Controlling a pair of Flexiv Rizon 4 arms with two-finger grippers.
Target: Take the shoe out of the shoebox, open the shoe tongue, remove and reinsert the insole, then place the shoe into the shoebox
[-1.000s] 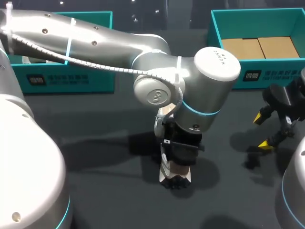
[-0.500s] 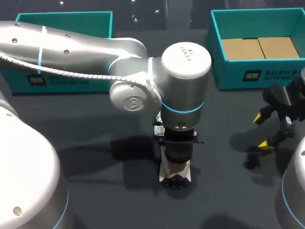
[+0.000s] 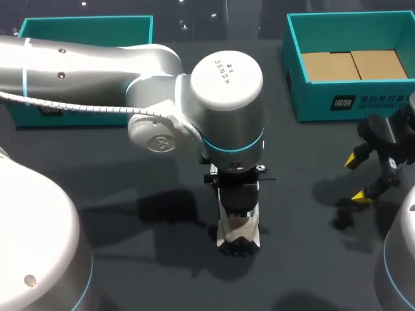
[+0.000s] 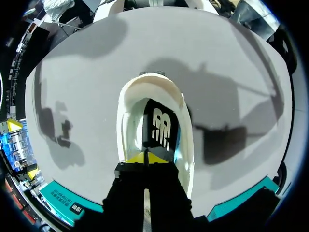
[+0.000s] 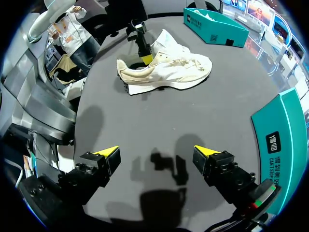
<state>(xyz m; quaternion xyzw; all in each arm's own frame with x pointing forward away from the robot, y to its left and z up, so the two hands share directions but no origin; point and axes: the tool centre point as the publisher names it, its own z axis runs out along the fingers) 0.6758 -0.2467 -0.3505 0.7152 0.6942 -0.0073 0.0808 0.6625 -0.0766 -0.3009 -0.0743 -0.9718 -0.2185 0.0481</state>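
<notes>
A cream shoe (image 3: 238, 234) stands on the dark table at the middle, heel towards me. My left arm reaches over it from the left, and its gripper (image 3: 238, 208) points down into the shoe's opening. In the left wrist view the yellow tips of the left gripper (image 4: 147, 157) are pressed together on the near edge of the black insole (image 4: 161, 126) inside the shoe (image 4: 126, 111). The right wrist view shows the shoe (image 5: 164, 72) lying far ahead with the left gripper (image 5: 146, 57) at its heel opening. My right gripper (image 3: 356, 177) (image 5: 157, 153) hangs open over bare table at the right.
A teal shoebox (image 3: 350, 97) with a cardboard floor stands at the back right, close behind my right gripper. A second teal box (image 3: 84, 26) stands at the back left, partly hidden by my left arm. Dark table surrounds the shoe.
My left arm's elbow and wrist have swung to the left while its gripper stayed in the shoe. The shoe and the right arm have not moved.
</notes>
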